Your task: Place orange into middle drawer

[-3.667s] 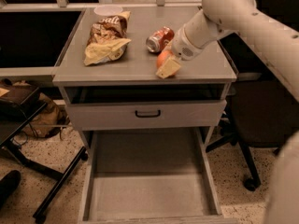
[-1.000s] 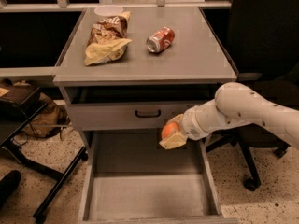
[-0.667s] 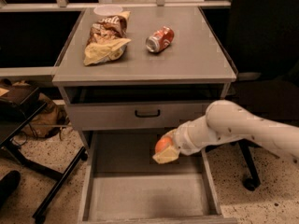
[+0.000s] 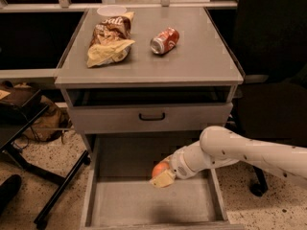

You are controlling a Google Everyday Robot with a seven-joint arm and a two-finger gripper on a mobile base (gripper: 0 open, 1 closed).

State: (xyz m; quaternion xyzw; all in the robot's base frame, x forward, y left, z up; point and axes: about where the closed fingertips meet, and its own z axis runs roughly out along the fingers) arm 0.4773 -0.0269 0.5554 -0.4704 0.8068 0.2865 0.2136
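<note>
The orange (image 4: pixel 159 168) is round and bright, held in my gripper (image 4: pixel 162 176) low over the open middle drawer (image 4: pixel 120 205), a wide grey tray pulled out below the cabinet top. My white arm reaches in from the right. The gripper is shut on the orange, just above the drawer floor near its back middle. Part of the orange is hidden by the cream-coloured fingers (image 4: pixel 163 179).
On the cabinet top (image 4: pixel 201 56) lie a red soda can (image 4: pixel 164 40) on its side, a chip bag (image 4: pixel 112 39) and a white bowl (image 4: pixel 111 10). A grey drawer front with a black handle (image 4: pixel 152 116) sits above the open drawer. A black chair stands to the right.
My gripper has carried the orange from the cabinet top down past the drawer front and lower into the open drawer, moving slightly left.
</note>
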